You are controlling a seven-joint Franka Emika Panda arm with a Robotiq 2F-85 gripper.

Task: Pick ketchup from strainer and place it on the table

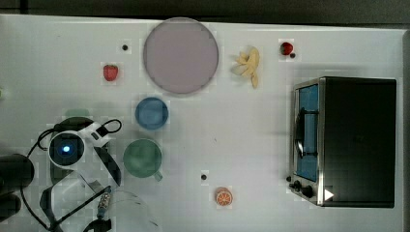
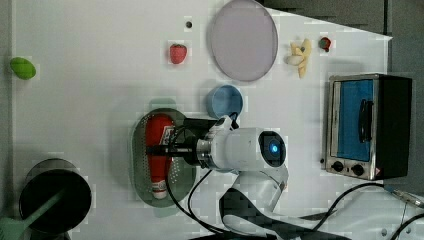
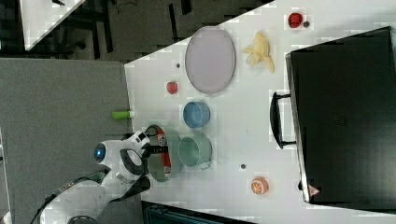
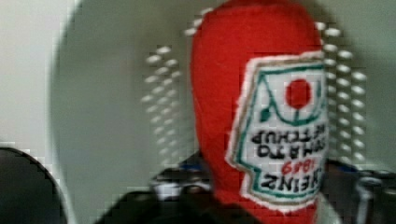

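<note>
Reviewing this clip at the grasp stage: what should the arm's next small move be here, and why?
Probably finish closing on the ketchup and only then lift straight up. In the left view the gripper sits over the bottle's middle, fingers straddling it, while the bottle lies flat in the strainer. Whether the grip is firm cannot be told, so lifting before closing risks leaving it behind.
</note>
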